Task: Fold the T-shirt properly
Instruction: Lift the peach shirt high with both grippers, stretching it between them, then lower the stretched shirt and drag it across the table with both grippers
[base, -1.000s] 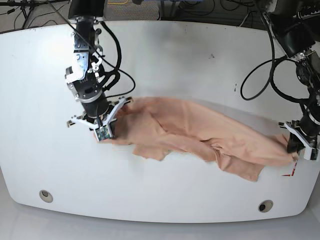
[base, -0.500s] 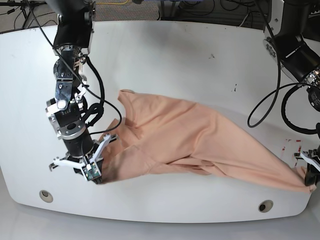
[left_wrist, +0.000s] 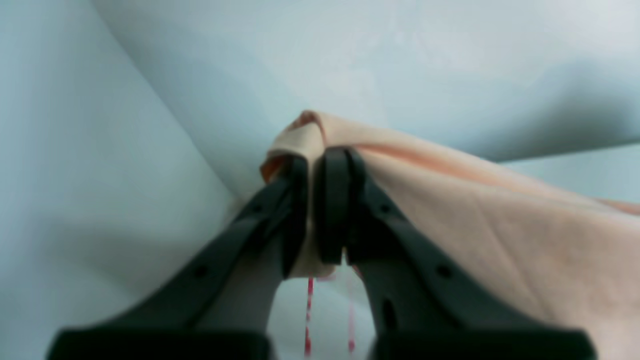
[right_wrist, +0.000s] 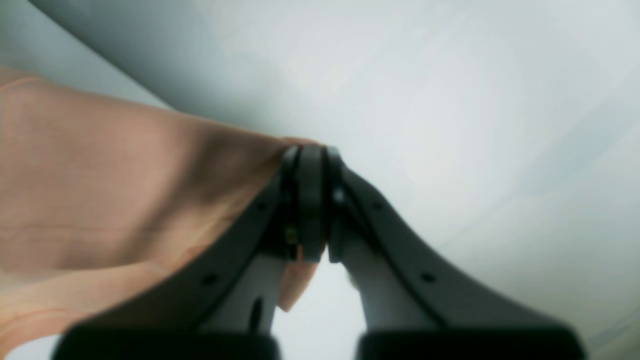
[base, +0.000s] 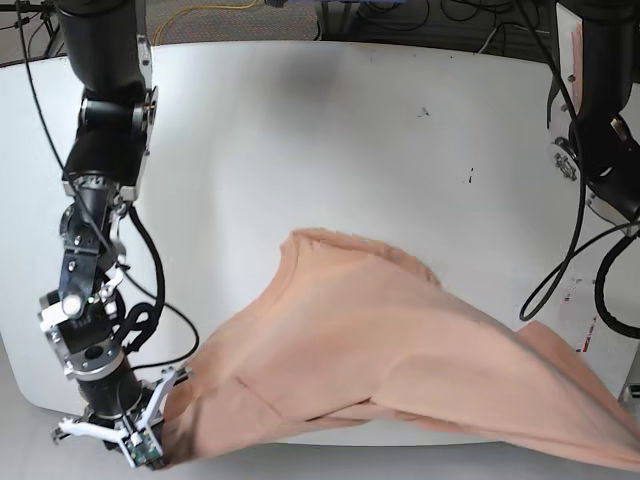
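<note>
We hold the T-shirt (base: 400, 350) stretched between both arms over the near edge of the table (base: 330, 130), much of the cloth hanging past it. Our left gripper (left_wrist: 315, 210) is clamped on a bunched corner; our right gripper (right_wrist: 310, 205) pinches another edge flat between its closed jaws. Each grip looks thin, so we judge that a harder pull could slip a corner free and drop the shirt off the table.
</note>
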